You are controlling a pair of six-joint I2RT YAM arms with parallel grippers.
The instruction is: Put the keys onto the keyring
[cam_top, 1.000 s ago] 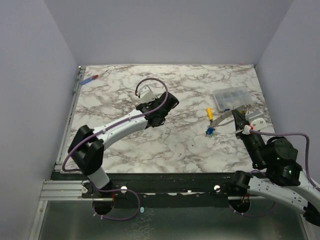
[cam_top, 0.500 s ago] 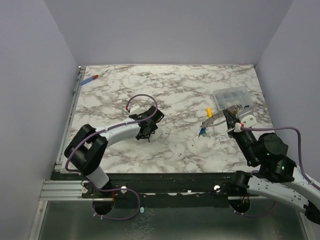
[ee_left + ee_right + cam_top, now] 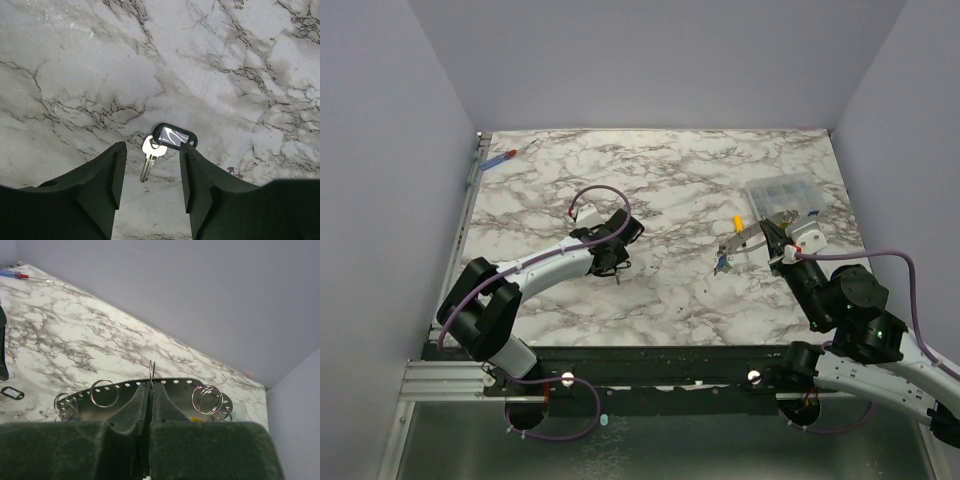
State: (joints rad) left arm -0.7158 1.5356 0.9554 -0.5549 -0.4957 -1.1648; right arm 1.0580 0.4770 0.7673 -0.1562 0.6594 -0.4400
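A small silver key (image 3: 148,161) with a black oval tag (image 3: 175,136) lies at lower centre on the marble tabletop (image 3: 75,75). It sits between the left gripper's (image 3: 151,150) spread fingers, untouched. The right gripper (image 3: 151,388), fingers together, pinches the curved perforated silver keyring band (image 3: 182,390) at mid-frame.

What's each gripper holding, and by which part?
Right gripper: shut on the keyring, at the middle of its perforated band. Left gripper: open, nothing held; a tagged key lies between its fingers.
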